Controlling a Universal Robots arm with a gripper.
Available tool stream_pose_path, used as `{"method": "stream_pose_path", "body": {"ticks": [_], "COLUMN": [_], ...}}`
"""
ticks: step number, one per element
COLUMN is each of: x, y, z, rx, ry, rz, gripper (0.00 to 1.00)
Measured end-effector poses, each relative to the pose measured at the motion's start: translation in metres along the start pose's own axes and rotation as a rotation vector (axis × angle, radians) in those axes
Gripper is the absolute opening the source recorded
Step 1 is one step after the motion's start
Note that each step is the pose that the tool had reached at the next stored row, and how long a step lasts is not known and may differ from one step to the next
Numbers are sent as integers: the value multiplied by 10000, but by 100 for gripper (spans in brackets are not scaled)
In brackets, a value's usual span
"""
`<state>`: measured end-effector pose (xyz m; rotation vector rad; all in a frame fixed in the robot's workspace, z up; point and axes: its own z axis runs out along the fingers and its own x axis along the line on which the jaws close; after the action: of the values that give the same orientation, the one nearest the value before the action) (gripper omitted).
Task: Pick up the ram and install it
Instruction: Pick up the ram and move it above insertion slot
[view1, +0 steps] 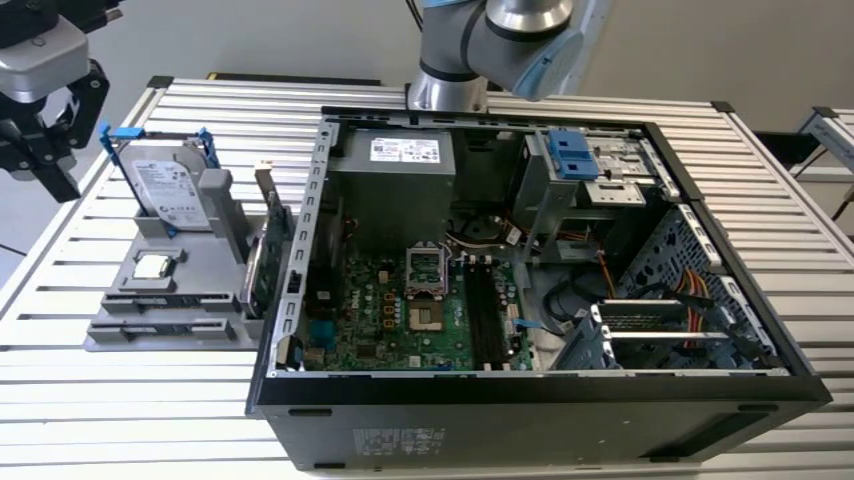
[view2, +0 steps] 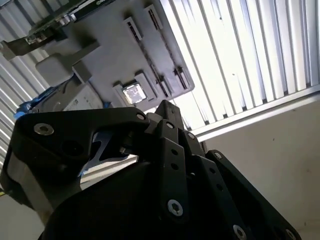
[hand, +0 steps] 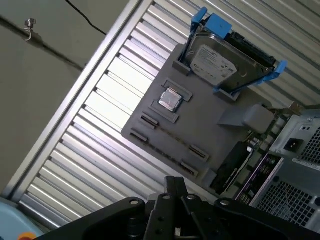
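Observation:
My black gripper (view1: 60, 185) hangs at the exterior view's far left, above the slatted table's edge and apart from the grey fixture (view1: 200, 335). In both wrist views its fingertips (hand: 175, 184) (view2: 165, 107) meet with nothing between them. The fixture's two long slots (hand: 170, 135) each hold a thin ram stick. Dark memory slots (view1: 487, 320) run beside the processor socket (view1: 424, 268) in the open computer case (view1: 534, 395); I cannot tell whether a stick stands in one.
On the fixture stand a hard drive in a blue bracket (view1: 174, 190) and a small silver processor chip (view1: 154, 265). A green expansion card (view1: 274, 250) stands on edge between fixture and case. The arm's base (view1: 447, 90) rises behind the case.

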<state>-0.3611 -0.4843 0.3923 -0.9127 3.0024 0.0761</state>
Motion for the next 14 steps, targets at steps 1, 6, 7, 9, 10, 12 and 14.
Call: {"method": "stream_pose_path", "body": {"ticks": [1,6,7,9,10,12,14], "x": [0,0,0,0,0,0,0], "y": [0,0,0,0,0,0,0], "z": [0,0,0,0,0,0,0], "rx": [-2,-9,-11,-14,-16,-19,-22], "ry": [5,26,31,39,44,53,63], "rz": [-100,-557,-649,-844,-946,-1148,-1358], "gripper": [0,0,0,0,0,0,0]}}
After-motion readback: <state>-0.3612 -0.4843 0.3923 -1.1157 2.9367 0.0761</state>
